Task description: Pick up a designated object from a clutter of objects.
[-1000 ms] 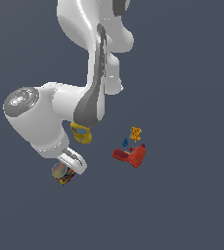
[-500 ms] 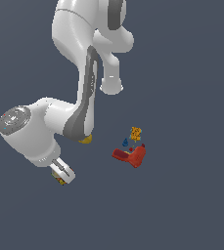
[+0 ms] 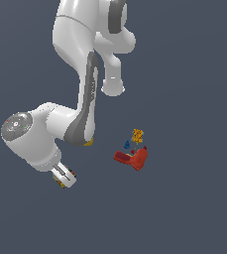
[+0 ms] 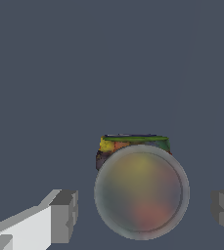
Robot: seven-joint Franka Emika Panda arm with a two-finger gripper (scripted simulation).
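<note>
Plain dark grey-blue counter fills both views, with nothing else behind it.

Seen from the exterior camera, the arm bends low and the pincer points down at the counter. A sliver of multicoloured label shows just under its tip; that is the can, mostly hidden by the fingers. The red tool, with tiny orange and blue pieces just above it, lies well apart from the pincer, and a yellow bottle peeks out from behind the forearm.

From the wrist camera, the can sits between the two grey fingers, lid facing the camera, label edge visible behind it. The pincer is spread wide, with a clear gap on each side of the can; it touches and holds nothing.

To do this step well, I judge the fingers should stay centred on the can, descend until the pads reach its wall below the lid rim, then close evenly so the short can is not nudged aside or tipped.
</note>
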